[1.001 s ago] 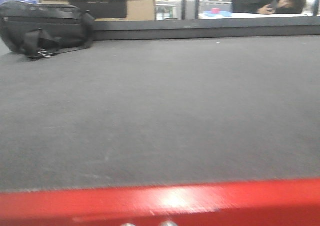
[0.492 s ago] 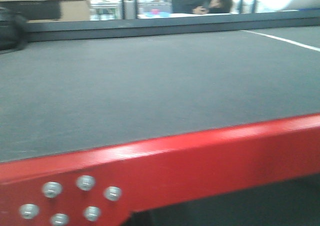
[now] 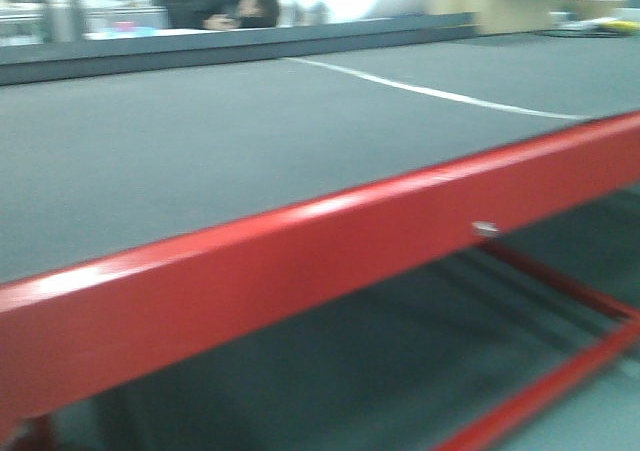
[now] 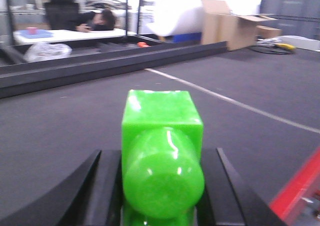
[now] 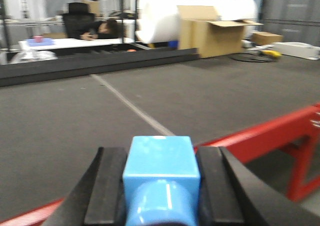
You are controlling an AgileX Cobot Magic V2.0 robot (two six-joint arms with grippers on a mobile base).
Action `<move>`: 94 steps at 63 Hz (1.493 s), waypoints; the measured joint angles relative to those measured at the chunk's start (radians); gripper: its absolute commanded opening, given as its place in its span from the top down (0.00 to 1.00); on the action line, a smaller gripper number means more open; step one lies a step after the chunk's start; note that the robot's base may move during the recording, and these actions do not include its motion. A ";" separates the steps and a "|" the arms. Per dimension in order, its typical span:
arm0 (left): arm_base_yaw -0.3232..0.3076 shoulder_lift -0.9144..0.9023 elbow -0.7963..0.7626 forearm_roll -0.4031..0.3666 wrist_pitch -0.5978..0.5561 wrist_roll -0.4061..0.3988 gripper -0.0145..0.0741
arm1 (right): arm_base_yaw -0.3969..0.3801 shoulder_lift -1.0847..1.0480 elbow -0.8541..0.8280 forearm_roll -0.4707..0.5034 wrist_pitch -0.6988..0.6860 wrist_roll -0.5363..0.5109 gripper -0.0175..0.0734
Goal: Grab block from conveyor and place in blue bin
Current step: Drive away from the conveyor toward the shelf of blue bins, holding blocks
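Note:
A glossy green block (image 4: 162, 136) fills the left wrist view, and my left gripper (image 4: 160, 153) is shut on it, black fingers (image 4: 102, 186) pressed against both sides. My right gripper (image 5: 161, 153) is shut on a light blue block (image 5: 161, 161) in the same way. Both blocks are held above the dark grey conveyor (image 3: 200, 141), which has a white seam line (image 3: 430, 93) and a raised dark rail (image 3: 200, 49) along its far edge. Neither gripper appears in the front view. The blue bin is not identifiable in any view.
A red steel frame (image 3: 300, 261) edges the near side of the belt, with red braces (image 3: 560, 371) below. Beyond the rail are a white table with a seated person (image 4: 102, 20), a big white roll (image 5: 165, 10), an open cardboard box (image 5: 210, 28) and a small blue shape (image 4: 181, 37).
The front view has swung right along the belt. The black bag and bolts have left the frame. The white seam line and the frame's underside now show, and the red edge slants.

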 measured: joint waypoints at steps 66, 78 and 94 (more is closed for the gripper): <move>0.000 0.000 0.000 0.000 0.000 0.000 0.96 | 0.000 -0.002 0.000 0.000 0.000 0.000 0.99; 0.000 0.000 0.000 0.000 0.000 0.000 0.96 | 0.000 -0.002 0.000 0.000 0.000 0.000 0.99; 0.000 0.000 0.000 0.000 0.000 0.000 0.96 | 0.000 -0.002 0.000 0.000 0.000 0.000 0.99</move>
